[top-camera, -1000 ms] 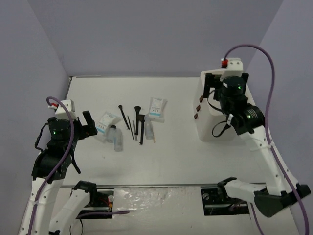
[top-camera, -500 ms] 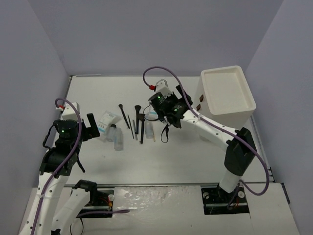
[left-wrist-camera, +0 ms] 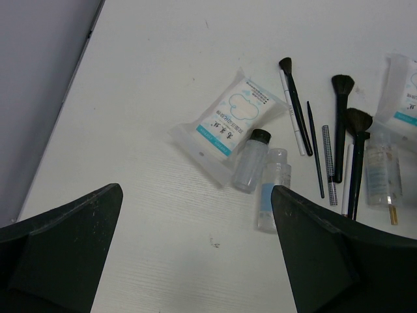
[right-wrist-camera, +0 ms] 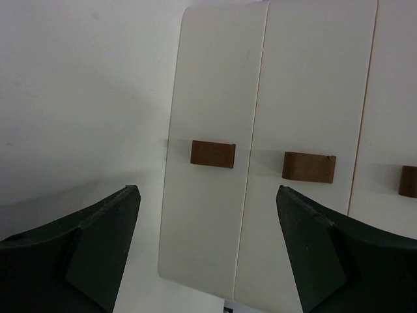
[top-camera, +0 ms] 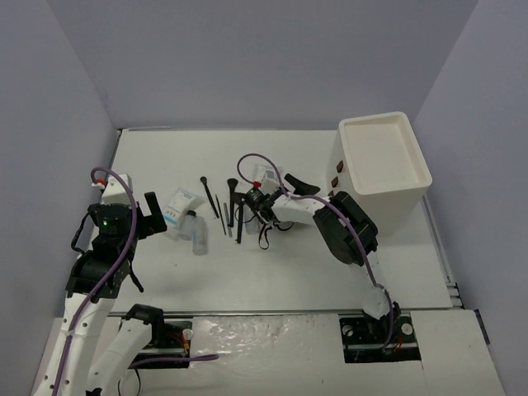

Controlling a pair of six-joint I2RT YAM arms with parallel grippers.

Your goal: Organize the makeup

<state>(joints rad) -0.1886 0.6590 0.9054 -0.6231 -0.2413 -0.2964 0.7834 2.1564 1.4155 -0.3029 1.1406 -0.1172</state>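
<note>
The makeup lies in a loose group left of the table's middle: a white packet with blue print (left-wrist-camera: 228, 120), a black-capped clear bottle (left-wrist-camera: 250, 171), a blue-labelled clear bottle (left-wrist-camera: 270, 195), thin black brushes (left-wrist-camera: 339, 124) and sticks, another clear bottle (left-wrist-camera: 381, 176). From above I see the packet (top-camera: 177, 205), bottles (top-camera: 196, 231) and brushes (top-camera: 223, 210). My left gripper (left-wrist-camera: 195, 195) (top-camera: 155, 216) hangs open, just left of the packet. My right gripper (top-camera: 299, 186) (right-wrist-camera: 207, 190) is low beside the brushes, open and empty, facing the box. A second packet (top-camera: 264, 176) is partly hidden by it.
A big white box (top-camera: 381, 165) stands at the back right. Its front panels with brown knobs (right-wrist-camera: 213, 154) fill the right wrist view. Purple walls close in the table on three sides. The right arm's elbow (top-camera: 346, 227) stretches across the middle.
The right arm has swung from above the white box leftward and down to the makeup, its gripper now turned toward the box. The left gripper has come down slightly.
</note>
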